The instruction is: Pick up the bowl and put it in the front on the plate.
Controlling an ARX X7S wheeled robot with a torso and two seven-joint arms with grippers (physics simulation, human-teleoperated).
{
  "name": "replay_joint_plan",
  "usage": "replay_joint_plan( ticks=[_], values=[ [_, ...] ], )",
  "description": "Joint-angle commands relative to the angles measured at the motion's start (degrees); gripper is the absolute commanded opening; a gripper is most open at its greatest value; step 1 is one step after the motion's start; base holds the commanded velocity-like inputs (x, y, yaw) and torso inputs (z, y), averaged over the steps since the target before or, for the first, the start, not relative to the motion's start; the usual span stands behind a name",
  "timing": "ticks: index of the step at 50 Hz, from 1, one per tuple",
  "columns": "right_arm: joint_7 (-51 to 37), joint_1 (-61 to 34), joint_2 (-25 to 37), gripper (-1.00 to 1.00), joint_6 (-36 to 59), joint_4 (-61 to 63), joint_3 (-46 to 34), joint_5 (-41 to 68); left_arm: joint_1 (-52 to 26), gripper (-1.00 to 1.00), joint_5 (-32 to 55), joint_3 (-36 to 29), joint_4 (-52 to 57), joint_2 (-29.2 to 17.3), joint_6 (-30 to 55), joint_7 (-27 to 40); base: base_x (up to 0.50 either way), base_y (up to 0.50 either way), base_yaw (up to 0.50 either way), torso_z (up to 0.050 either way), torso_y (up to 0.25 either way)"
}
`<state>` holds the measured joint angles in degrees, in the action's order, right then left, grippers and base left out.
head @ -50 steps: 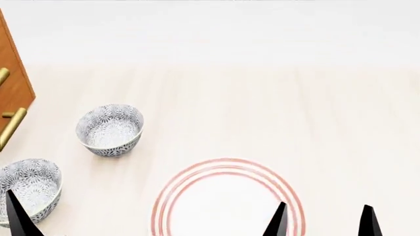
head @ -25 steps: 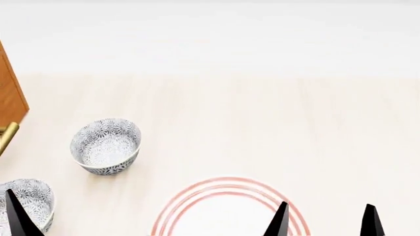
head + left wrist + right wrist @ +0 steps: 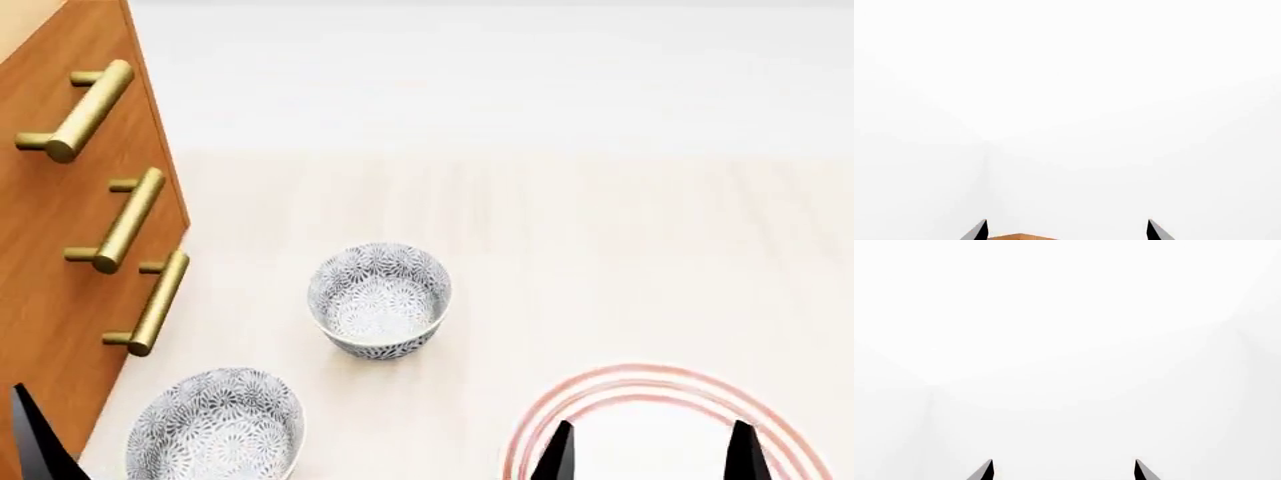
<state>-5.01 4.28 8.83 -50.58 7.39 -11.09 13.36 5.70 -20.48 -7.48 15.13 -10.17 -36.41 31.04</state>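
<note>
On the pale wooden table point(image 3: 601, 250), two small round ceramic bowls with grey-blue chrysanthemum print sit near a brown wooden cabinet point(image 3: 54, 260) with brass handles: one bowl point(image 3: 379, 299) further back, another point(image 3: 214, 428) at the near edge. The large white plate with red rings point(image 3: 641, 395) lies well right. The right gripper point(image 3: 650, 450) has fingers spread wide above the plate, empty; the left gripper point(image 3: 1066, 230) likewise.
</note>
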Motion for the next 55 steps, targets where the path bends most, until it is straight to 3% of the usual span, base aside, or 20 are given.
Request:
replay_joint_plan(
  ticks=[1,11,30,43,47,55],
  values=[
    [0.07,-0.15,-0.07,1.0,0.27,-0.32,0.52,-0.03,-0.3,1.0,0.9,0.05,-0.46,0.17,1.31,-0.41,0.0,0.0,0.0,0.0,0.0],
    [-0.28,-0.14,0.16,1.0,0.47,-0.38,0.24,-0.07,-0.13,1.0,-2.07,0.01,0.02,0.54,3.65,-0.05,0.0,0.0,0.0,0.0,0.0],
    [-0.78,-0.24,0.66,1.0,0.83,-0.48,-0.37,-0.2,-0.19,1.0,-2.74,-0.48,0.26,0.14,5.24,0.71,0.0,0.0,0.0,0.0,-0.247],
    [-1.1,-1.35,1.45,1.0,3.98,0.54,-1.23,-1.08,0.08,1.0,-2.83,-1.09,0.63,-0.99,2.22,2.27,0.0,0.0,0.0,0.0,-0.001],
    [-2.44,-3.0,1.6,1.0,8.81,3.26,-0.82,-3.28,0.23,1.0,-2.75,-1.08,0.88,-1.14,2.0,2.67,0.0,0.0,0.0,0.0,0.0],
    [-5.32,-17.36,2.81,1.0,39.27,7.0,-1.39,-6.28,0.3,1.0,-1.32,-1.56,0.48,-1.4,2.57,2.63,0.0,0.0,0.0,0.0,0.0]
  ],
)
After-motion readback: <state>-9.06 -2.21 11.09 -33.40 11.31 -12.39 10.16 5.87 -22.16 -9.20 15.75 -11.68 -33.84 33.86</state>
